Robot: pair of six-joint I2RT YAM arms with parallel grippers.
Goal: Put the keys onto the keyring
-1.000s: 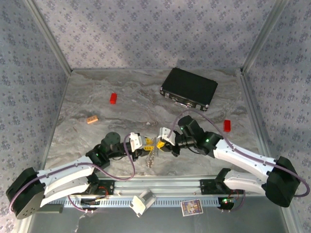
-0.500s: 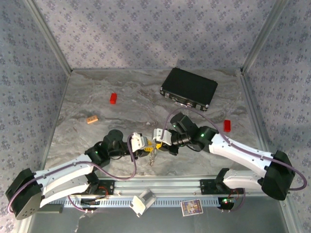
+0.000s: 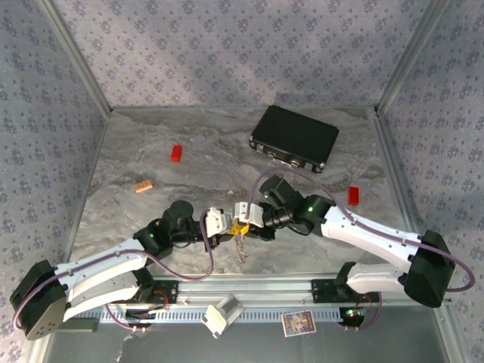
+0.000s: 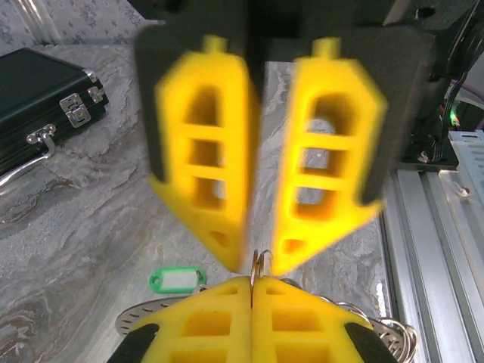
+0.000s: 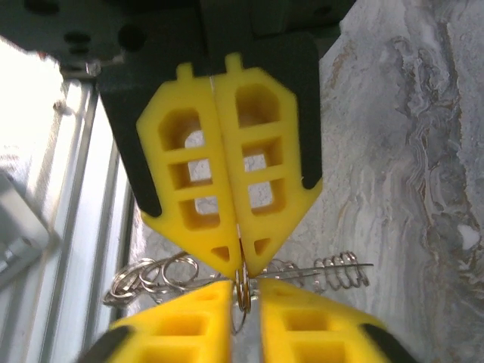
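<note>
At the keyring [image 3: 240,246], left tool [image 4: 251,295] facing right tool [image 5: 244,288]

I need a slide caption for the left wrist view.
Left tool shut on a thin ring, right tool open facing it, black case behind.

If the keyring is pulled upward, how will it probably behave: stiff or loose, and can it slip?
Probably loose: small rings and a wire coil cluster beside the keyring, so they would likely dangle and swing. It may twist or slip, since the left gripper pinches only its thin, smooth metal edge.
</note>
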